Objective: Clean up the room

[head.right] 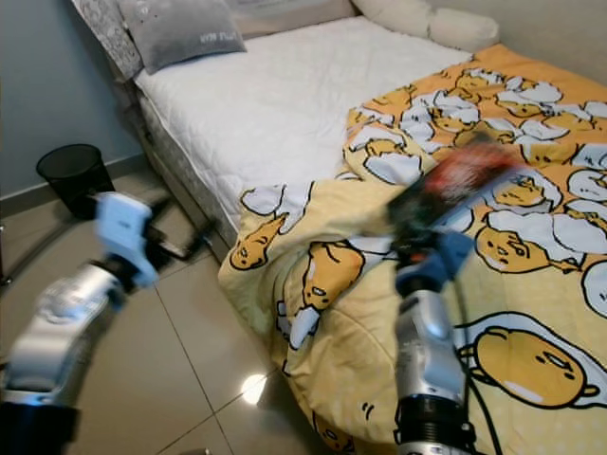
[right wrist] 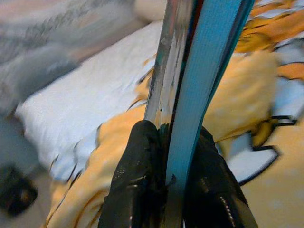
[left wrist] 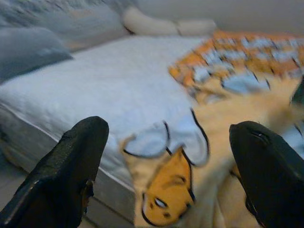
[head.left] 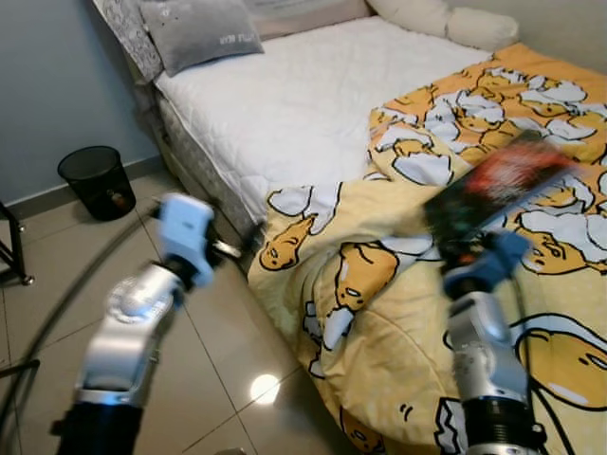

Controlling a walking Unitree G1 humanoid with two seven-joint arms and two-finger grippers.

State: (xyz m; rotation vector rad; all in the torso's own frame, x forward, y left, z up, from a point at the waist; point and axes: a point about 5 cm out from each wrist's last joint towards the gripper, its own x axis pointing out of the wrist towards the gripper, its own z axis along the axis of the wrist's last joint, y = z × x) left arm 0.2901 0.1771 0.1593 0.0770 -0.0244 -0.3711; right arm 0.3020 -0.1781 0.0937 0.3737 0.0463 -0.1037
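Observation:
My right gripper [right wrist: 166, 156] is shut on a thin book or magazine [head.left: 498, 185] with a dark red-and-black cover, held edge-on between the black fingers [right wrist: 137, 166]. It hangs blurred above the yellow cartoon-print blanket [head.left: 398, 313] that spills off the bed's near side. In the right wrist view the book's blue page edges run up between the pads. My left gripper [left wrist: 166, 166] is open, raised over the floor beside the bed, with both fingers [left wrist: 61, 175] wide apart and nothing between them.
The bed's white mattress [head.left: 294, 95] holds a grey pillow [head.left: 199, 33] and cream pillows [head.left: 455, 19] at the head. A black mesh wastebasket [head.left: 97, 180] stands on the tiled floor [head.left: 218, 379] by the grey wall. A black stand leg [head.left: 14, 251] sits at far left.

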